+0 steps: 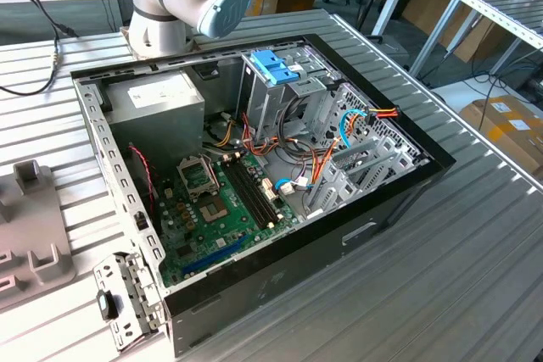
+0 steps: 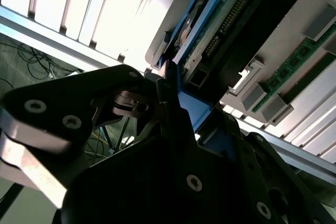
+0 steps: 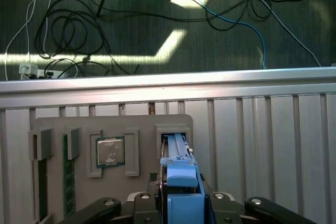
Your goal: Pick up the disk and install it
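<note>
Memory sticks [image 3: 65, 182] and a processor chip [image 3: 109, 151] sit in a grey holder [image 3: 142, 124] beside the gripper [image 3: 184, 205], which pinches the disk [image 3: 177, 150] standing on edge in the holder's slot. The ribbed metal table [image 3: 262, 140] surrounds it. Beyond the table lies a dark floor [image 3: 157, 40] strewn with cables [image 3: 68, 30].

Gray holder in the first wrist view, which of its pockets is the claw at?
The narrow slot holding the blue-railed disk on edge; the claw sits at its blue tab. The neighbouring square pocket holds a processor chip.
</note>
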`<action>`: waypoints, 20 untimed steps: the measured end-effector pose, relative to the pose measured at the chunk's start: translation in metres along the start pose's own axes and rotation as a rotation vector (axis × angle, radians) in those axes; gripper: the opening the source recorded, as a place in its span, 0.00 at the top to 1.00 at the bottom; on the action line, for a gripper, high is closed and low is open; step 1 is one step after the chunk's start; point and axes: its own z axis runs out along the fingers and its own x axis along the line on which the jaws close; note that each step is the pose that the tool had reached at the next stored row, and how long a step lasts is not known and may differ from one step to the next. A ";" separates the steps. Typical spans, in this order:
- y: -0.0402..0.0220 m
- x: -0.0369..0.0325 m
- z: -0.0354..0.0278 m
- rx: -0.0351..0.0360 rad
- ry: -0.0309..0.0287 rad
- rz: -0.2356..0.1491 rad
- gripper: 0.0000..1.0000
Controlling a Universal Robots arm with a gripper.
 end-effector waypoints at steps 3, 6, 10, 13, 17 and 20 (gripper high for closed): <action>0.0000 0.0000 -0.0007 -0.0002 -0.0010 0.000 0.63; 0.0000 0.0000 -0.0019 -0.0003 -0.0026 0.000 0.63; 0.0000 -0.0001 -0.0031 -0.0002 -0.0054 0.000 0.63; 0.0001 -0.0004 -0.0042 -0.0004 -0.0080 0.000 0.63; 0.0001 -0.0005 -0.0060 -0.0006 -0.0113 0.000 0.63; 0.0002 -0.0006 -0.0076 -0.0007 -0.0128 0.000 0.63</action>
